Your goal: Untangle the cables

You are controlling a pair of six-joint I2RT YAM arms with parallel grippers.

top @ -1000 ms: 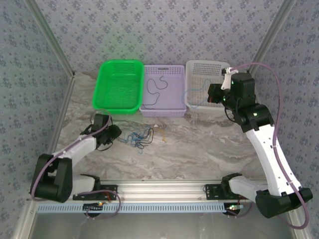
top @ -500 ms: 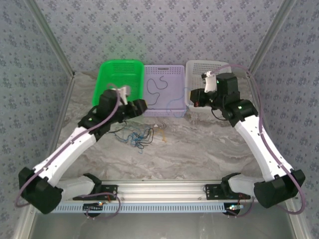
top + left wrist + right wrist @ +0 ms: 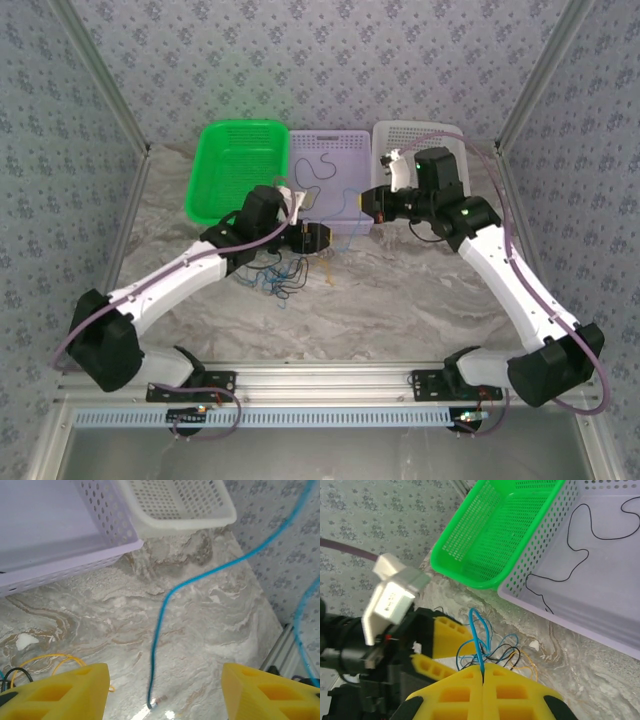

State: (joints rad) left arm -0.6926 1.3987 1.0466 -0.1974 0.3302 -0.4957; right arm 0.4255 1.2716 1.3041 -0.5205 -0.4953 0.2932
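While the right pincer is clamped on one thin blue cable, the left pincer gapes wide near it. Beyond both stand three baskets: a green basket, a lilac basket holding one curled black cable, and a white basket. Beneath the pincers lies one blue, black and yellow tangle.

Thin blue, black and yellow cables lie tangled on the table.
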